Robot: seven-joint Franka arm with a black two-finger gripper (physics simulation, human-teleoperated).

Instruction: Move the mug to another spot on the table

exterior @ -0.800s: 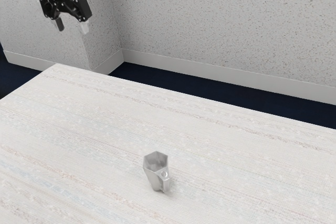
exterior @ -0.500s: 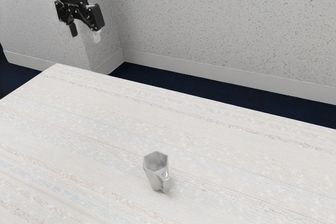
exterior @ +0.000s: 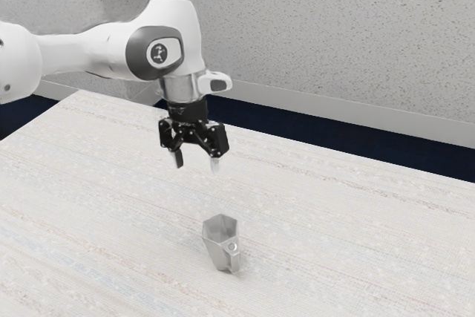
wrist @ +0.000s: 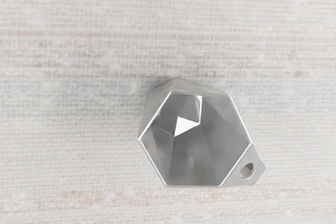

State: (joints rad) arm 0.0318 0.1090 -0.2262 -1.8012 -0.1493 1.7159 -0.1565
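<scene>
the jaws are seen spread apart with nothing between them. the black gripper (exterior: 197, 163) is hung above the pale table (exterior: 356, 213), pointed downward. the faceted grey mug (exterior: 221, 241) is stood upright on the table, below the gripper and apart from it; in the wrist view its hollow is looked into from above, with a small ringed handle (wrist: 248, 170) at one corner.

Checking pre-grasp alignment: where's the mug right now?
The faceted grey metal mug stands upright on the pale wood-grain table, low and central in the exterior view, with the black two-finger hand hovering open above it, not touching.
</scene>
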